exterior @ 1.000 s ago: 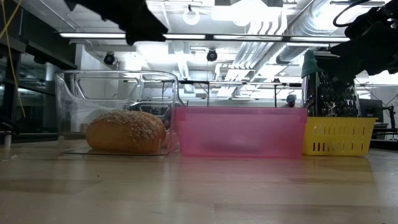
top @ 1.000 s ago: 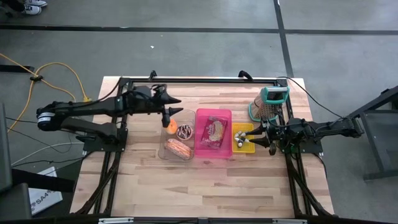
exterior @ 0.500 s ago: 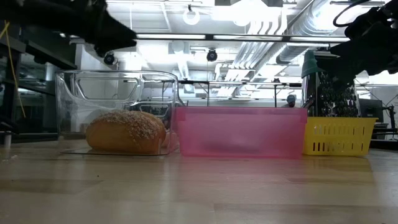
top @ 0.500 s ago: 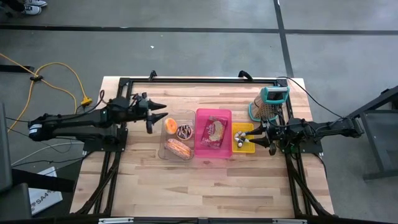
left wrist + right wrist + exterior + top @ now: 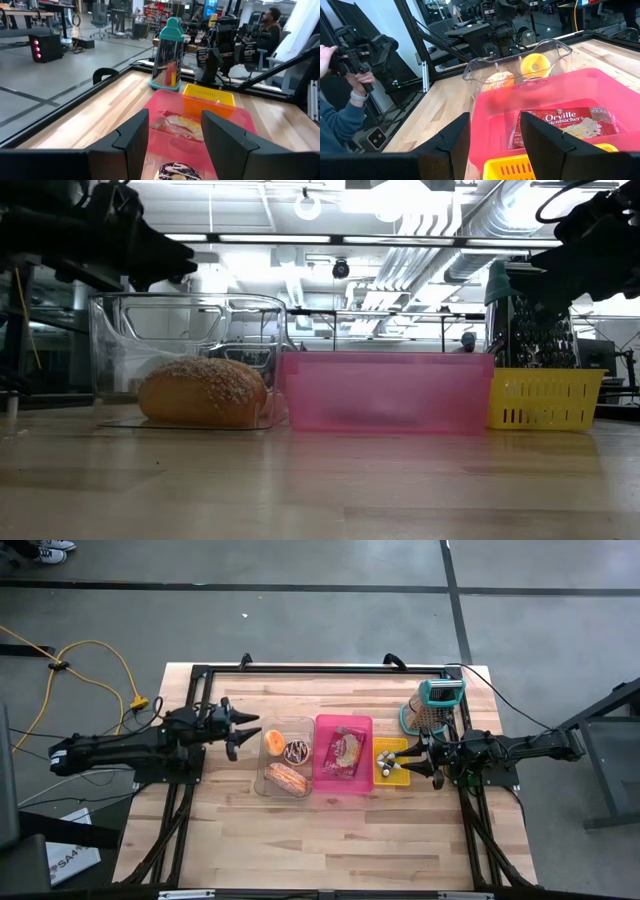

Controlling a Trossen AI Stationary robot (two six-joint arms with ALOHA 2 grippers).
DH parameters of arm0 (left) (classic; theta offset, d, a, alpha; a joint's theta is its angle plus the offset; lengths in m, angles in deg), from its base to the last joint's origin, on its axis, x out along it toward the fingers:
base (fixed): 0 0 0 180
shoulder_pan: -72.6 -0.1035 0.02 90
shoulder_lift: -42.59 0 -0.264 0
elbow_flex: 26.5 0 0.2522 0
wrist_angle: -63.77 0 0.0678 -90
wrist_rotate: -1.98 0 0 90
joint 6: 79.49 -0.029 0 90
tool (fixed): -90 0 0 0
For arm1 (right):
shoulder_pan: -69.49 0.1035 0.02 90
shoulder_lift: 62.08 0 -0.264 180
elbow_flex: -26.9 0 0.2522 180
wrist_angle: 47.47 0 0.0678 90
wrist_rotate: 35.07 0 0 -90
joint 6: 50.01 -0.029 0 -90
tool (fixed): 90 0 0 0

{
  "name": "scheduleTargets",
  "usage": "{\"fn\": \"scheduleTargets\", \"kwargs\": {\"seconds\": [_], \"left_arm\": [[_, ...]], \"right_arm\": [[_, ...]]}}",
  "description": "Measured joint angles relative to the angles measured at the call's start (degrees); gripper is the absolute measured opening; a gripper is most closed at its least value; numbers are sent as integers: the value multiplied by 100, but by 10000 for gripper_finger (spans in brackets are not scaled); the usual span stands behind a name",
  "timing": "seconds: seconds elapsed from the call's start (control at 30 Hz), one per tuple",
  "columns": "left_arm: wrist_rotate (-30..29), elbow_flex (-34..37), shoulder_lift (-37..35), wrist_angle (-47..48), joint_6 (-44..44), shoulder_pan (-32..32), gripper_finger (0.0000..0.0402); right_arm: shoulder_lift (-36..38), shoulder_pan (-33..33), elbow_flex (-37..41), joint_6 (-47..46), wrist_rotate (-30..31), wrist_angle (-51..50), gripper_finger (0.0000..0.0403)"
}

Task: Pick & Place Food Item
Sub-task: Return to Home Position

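**Donuts in the Bin, Both Claws Empty**

Three food items lie inside the transparent bin: an orange donut, a dark donut and a long brown bun with a crumbed top. The placing therefore appears complete. The left claw hovers just beside the bin's outer wall. Its fingers are partly open and carry nothing, which suits the homing step in hand. The right claw waits next to the yellow basket, likewise parted and empty. Between the bin and the basket sits the pink bin, which holds a packet printed "Orville Redenbacher's". A teal-handled grater stands upright beyond the basket, apart from the work. All of the containers rest on the wooden counter.
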State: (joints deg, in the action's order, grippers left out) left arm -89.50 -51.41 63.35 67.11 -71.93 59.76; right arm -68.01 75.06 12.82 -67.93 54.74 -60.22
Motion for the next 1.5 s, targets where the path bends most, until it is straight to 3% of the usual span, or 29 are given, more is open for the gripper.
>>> {"fn": "scheduleTargets", "kwargs": {"seconds": [0.6,1.5], "left_arm": [[25,855,-1203,11,182,0,175],[14,943,-1515,971,728,-1,175]], "right_arm": [[0,1,-2,0,0,0,162],[0,1,-2,0,0,2,162]]}}
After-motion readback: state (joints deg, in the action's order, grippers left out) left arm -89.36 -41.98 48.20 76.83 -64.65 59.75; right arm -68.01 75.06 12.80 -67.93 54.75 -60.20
